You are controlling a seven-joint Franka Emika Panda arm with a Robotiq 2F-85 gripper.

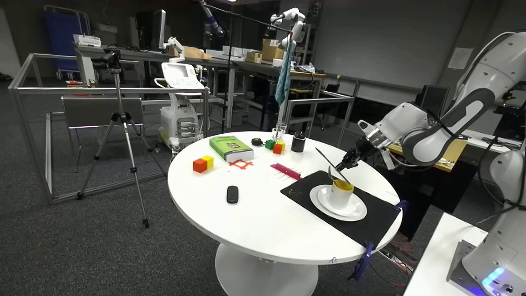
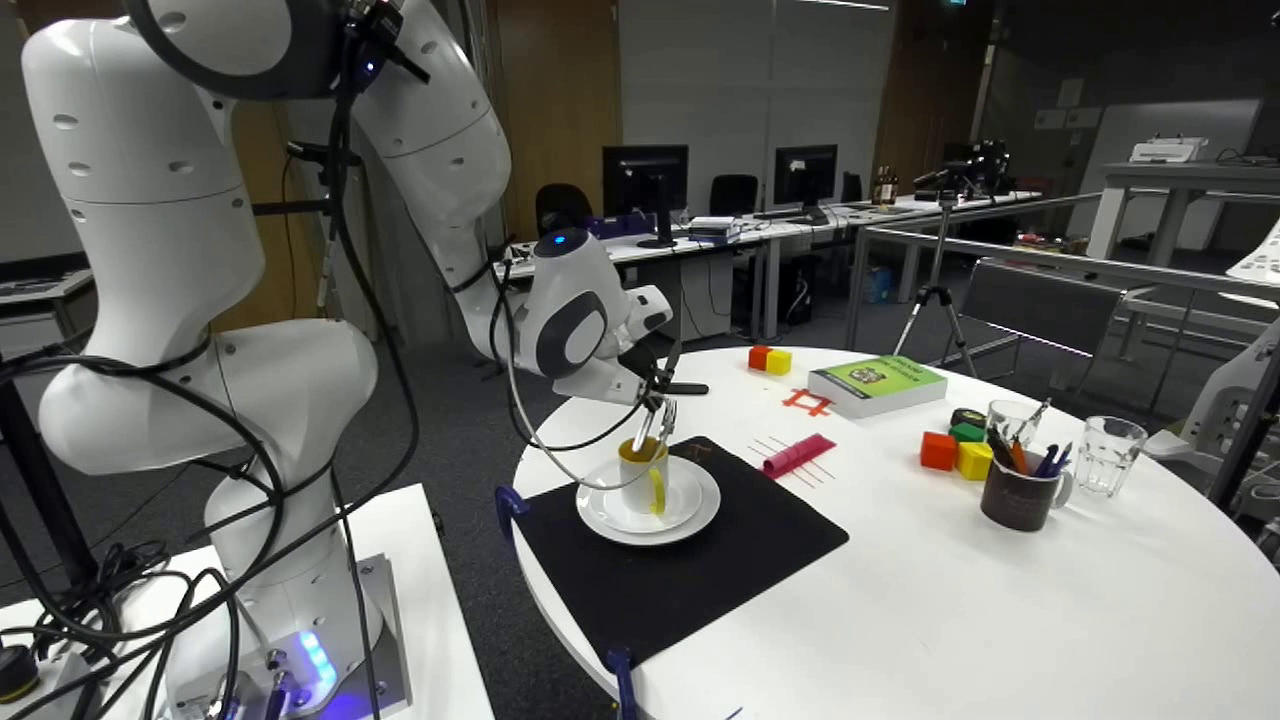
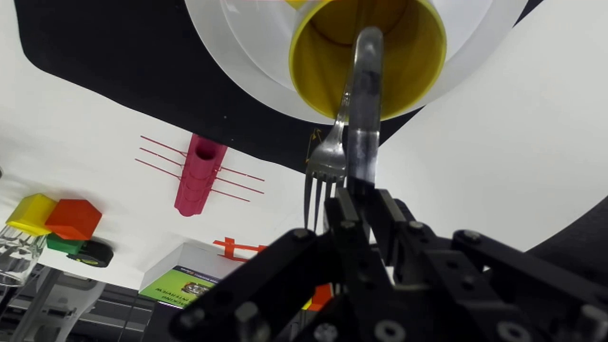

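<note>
My gripper (image 3: pixel 365 194) has its two fingers on either side of a metal knife (image 3: pixel 365 109) and is shut on it; it also shows in both exterior views (image 1: pixel 338 166) (image 2: pixel 656 398). The knife's handle end is down inside a cup with a yellow inside (image 3: pixel 408 80), white outside (image 1: pixel 341 197) and yellow handle (image 2: pixel 657 492). The knife leans, its blade rising past my fingers. A fork (image 3: pixel 327 156) stands tines-up in the cup, beside the knife and close to my left finger in the wrist view. The cup stands on stacked white plates (image 2: pixel 702 505) on a black mat (image 2: pixel 760 545).
A pink holder (image 1: pixel 285 171), green book (image 1: pixel 232 148), orange-red square frame (image 1: pixel 241 164), coloured blocks (image 1: pixel 203 163) (image 2: pixel 940 450) and a black oblong object (image 1: pixel 232 194) lie on the round white table (image 1: pixel 254 230). A dark pen mug (image 2: pixel 1018 497) and glasses (image 2: pixel 1108 455) stand there. Blue clamps (image 1: pixel 362 261) hold the mat.
</note>
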